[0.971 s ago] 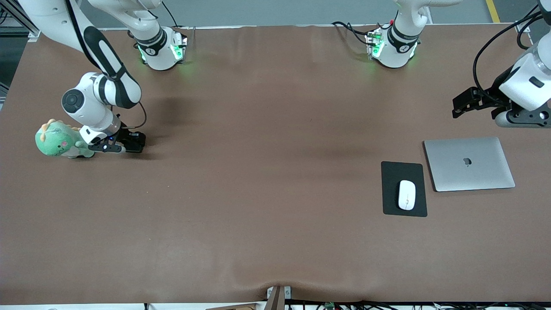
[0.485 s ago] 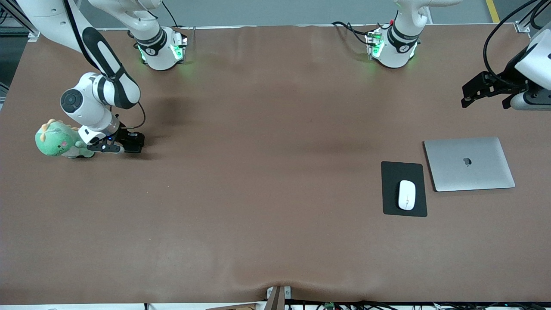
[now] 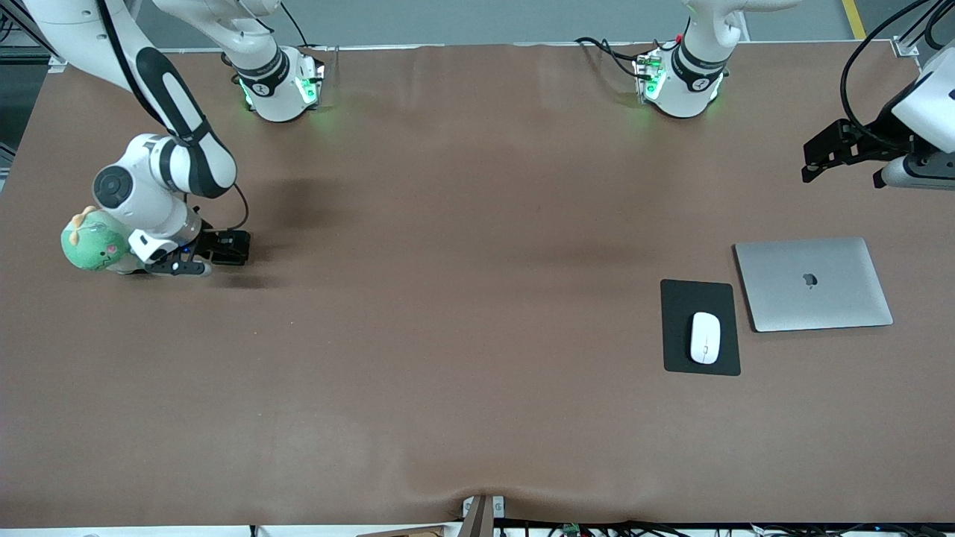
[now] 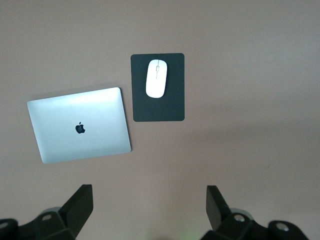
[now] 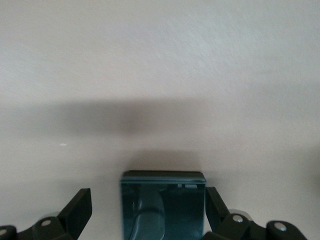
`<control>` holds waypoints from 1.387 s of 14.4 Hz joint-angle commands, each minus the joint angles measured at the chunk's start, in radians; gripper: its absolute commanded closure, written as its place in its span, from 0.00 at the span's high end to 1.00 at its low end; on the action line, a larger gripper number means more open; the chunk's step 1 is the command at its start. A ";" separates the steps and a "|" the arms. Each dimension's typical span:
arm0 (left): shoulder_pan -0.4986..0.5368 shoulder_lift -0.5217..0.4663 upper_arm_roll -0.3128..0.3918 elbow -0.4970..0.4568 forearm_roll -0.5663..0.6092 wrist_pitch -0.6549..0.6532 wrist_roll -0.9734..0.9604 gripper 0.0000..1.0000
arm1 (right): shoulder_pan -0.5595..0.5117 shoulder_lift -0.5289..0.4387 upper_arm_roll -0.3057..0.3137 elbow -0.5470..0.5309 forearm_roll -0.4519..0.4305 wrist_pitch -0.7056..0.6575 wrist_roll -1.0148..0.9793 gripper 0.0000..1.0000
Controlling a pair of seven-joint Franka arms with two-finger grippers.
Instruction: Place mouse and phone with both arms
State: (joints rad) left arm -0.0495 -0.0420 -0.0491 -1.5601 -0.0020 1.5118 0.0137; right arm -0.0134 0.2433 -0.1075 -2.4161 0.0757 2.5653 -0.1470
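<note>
The white mouse [image 3: 705,337] lies on a black mouse pad [image 3: 700,298] toward the left arm's end of the table; it also shows in the left wrist view [image 4: 156,78]. The glossy black phone [image 5: 163,205] lies on the table between the fingers of my right gripper [image 5: 149,200], which is open, with a gap at one finger. In the front view my right gripper [image 3: 224,250] sits low beside a green plush dinosaur, covering the phone. My left gripper [image 3: 813,160] is open and empty, up in the air at the left arm's end [image 4: 150,195].
A closed silver laptop [image 3: 813,283] lies beside the mouse pad, also in the left wrist view [image 4: 80,125]. The green plush dinosaur [image 3: 93,246] stands at the right arm's end, touching the right wrist. Brown cloth covers the table.
My left gripper has risen and moved away from the laptop toward the robot bases. My right wrist has shifted slightly toward the dinosaur; its fingers stay over the phone.
</note>
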 commanded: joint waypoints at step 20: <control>0.017 0.019 0.003 0.002 0.039 0.005 0.100 1.00 | -0.022 0.017 0.005 0.966 0.006 -0.950 -0.128 1.00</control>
State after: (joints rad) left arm -0.0358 -0.0219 -0.0454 -1.5607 0.0208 1.5215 0.0895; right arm -0.0313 0.2317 -0.1124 -1.5491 0.0788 1.6696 -0.2599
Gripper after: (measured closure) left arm 0.000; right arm 0.000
